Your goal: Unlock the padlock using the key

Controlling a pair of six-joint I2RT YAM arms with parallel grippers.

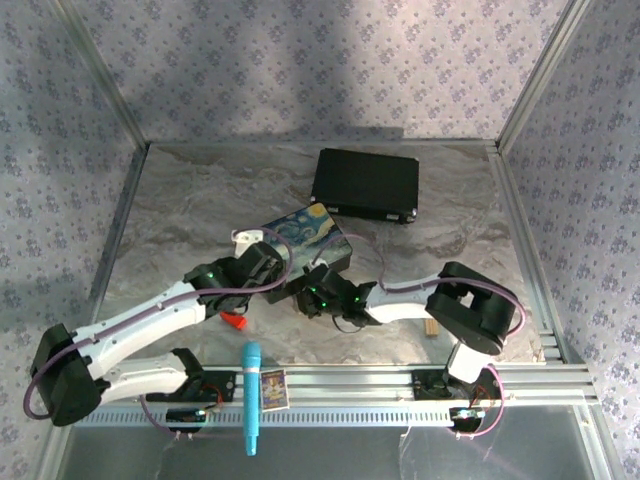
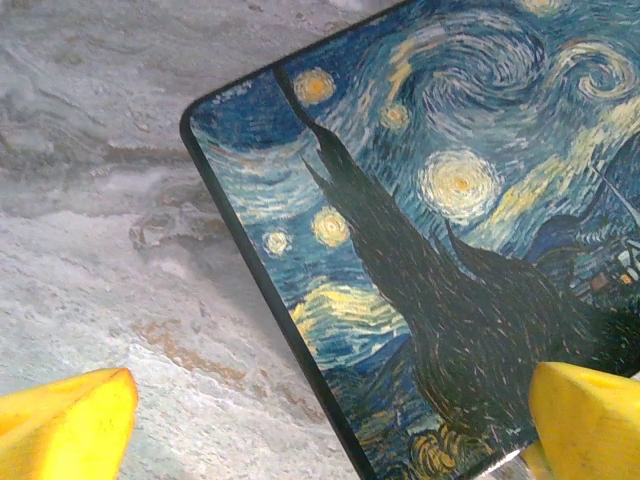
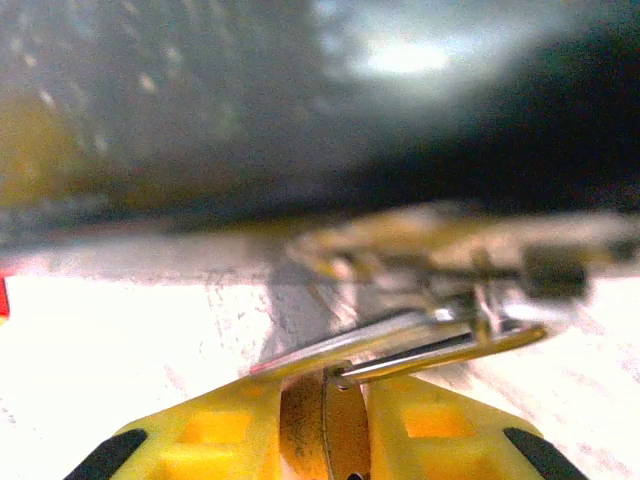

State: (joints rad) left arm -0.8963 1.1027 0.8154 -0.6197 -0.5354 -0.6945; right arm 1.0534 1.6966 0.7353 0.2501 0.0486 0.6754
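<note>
The padlock (image 3: 318, 432) is a small brass body pinched between my right gripper's (image 3: 325, 440) yellow fingers (image 3: 205, 432). Its silver shackle (image 3: 440, 352) reaches right toward blurred metal fittings at the foot of the starry-night box. In the top view, that right gripper (image 1: 306, 294) sits at the box's near edge. The left gripper (image 2: 330, 430) hangs open above the near corner of the starry-night box (image 2: 430, 200), its yellow fingertips (image 2: 70, 425) spread wide and holding nothing. I cannot make out the key.
The starry-night box (image 1: 312, 236) lies mid-table, with a black case (image 1: 365, 185) behind it. A small red piece (image 1: 235, 322) lies under the left arm and a pale wooden block (image 1: 432, 326) by the right arm. A blue marker (image 1: 252, 395) and a card (image 1: 273, 388) rest on the front rail.
</note>
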